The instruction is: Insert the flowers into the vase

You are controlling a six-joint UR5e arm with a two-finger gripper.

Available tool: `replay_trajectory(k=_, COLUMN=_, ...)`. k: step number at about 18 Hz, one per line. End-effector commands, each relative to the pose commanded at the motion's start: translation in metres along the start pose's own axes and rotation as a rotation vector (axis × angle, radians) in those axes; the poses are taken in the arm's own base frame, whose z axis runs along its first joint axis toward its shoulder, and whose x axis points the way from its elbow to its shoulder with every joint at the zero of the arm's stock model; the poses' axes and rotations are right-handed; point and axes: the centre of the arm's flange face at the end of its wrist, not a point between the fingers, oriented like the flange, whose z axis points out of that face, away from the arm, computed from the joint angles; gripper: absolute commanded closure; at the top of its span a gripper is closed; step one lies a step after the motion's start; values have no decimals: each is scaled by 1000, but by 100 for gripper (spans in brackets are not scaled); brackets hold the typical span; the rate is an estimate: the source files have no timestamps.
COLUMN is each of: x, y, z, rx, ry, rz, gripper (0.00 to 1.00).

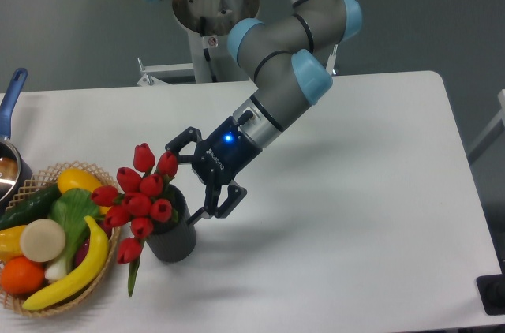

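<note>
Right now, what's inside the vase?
The flowers: their stems go into the vase mouth, red buds spilling out left toward the wicker basket. The stem ends and vase bottom are hidden by its wall. The end effector looks open beside it.

Matt dark vase at lower left, glossy plastic-looking red flowers spilling over it. Rough woven wicker basket in the corner, shiny banana inside. Smooth matt white table; black gripper, grey-and-blue satin arm.

The arm slants down to the left, its gripper spread wide (blue light on the wrist).
</note>
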Motion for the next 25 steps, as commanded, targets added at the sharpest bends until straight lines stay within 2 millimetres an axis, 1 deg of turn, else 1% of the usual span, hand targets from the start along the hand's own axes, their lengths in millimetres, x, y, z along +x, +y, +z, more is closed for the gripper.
replay_trajectory(k=3, x=-28, y=1, z=-27, rx=-134, ry=-95, rz=26, gripper=0)
replay_trajectory(k=4, x=-40, y=2, z=-41, rx=-224, ry=-146, rz=38, gripper=0)
replay_trajectory(k=5, x=-55, y=15, z=-69, rx=-304, ry=-212, rz=26, gripper=0)
replay_trajectory(k=8, x=-70, y=18, z=-97, rx=-411, ry=-287, rz=20, gripper=0)
replay_trajectory(k=10, x=-76, y=13, z=-123, rx=-535, ry=-362, rz=17, gripper=0)
replay_trajectory(k=11, x=-75, y=13, z=-135, rx=-600, ry=-392, rz=11, gripper=0)
replay_trajectory(k=12, x=-75, y=15, z=-143, rx=-653, ry=-412, rz=7, gripper=0)
replay_trajectory(k=14, x=-73, y=25, z=-170, rx=-740, ry=-441, rz=-27, gripper=0)
replay_trajectory(k=15, x=-69, y=31, z=-185, rx=-770, ry=-441, rz=-59, gripper=0)
replay_trajectory(k=17, x=-59, y=31, z=-209, rx=-800, ry=-428, rz=-78, gripper=0)
replay_trajectory(k=19, x=-50, y=40, z=-251, rx=-843, ry=-418, rz=-96, gripper=0)
replay_trajectory(k=21, x=-34, y=42, z=-288, rx=-888, ry=-378, rz=-103, gripper=0)
replay_trajectory(k=23, x=-19, y=54, z=-327, rx=-920, ry=-332, rz=-97, gripper=0)
replay_trajectory(k=25, x=-3, y=59, z=-356, rx=-940, ry=-324, rz=-76, gripper=0)
